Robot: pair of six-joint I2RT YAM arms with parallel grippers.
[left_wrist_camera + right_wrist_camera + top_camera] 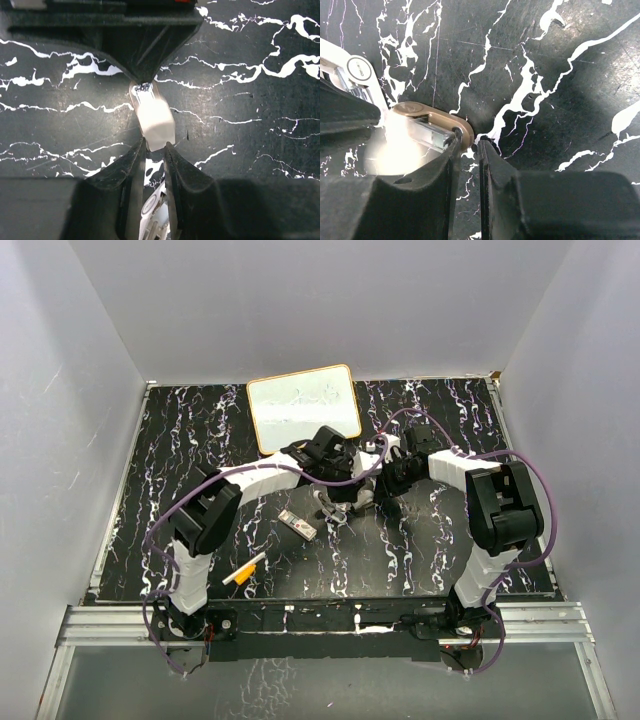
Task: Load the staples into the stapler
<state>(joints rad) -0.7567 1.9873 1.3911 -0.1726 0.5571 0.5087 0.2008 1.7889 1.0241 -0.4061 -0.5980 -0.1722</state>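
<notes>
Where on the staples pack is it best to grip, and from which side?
Grip the staples pack across its narrow width, near the middle, coming from above: it lies flat, long and thin, with bare table on both long sides.

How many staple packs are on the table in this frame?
1. The staples pack lies left of the stapler, beyond the marker pen. Others may be hidden from view.
</notes>
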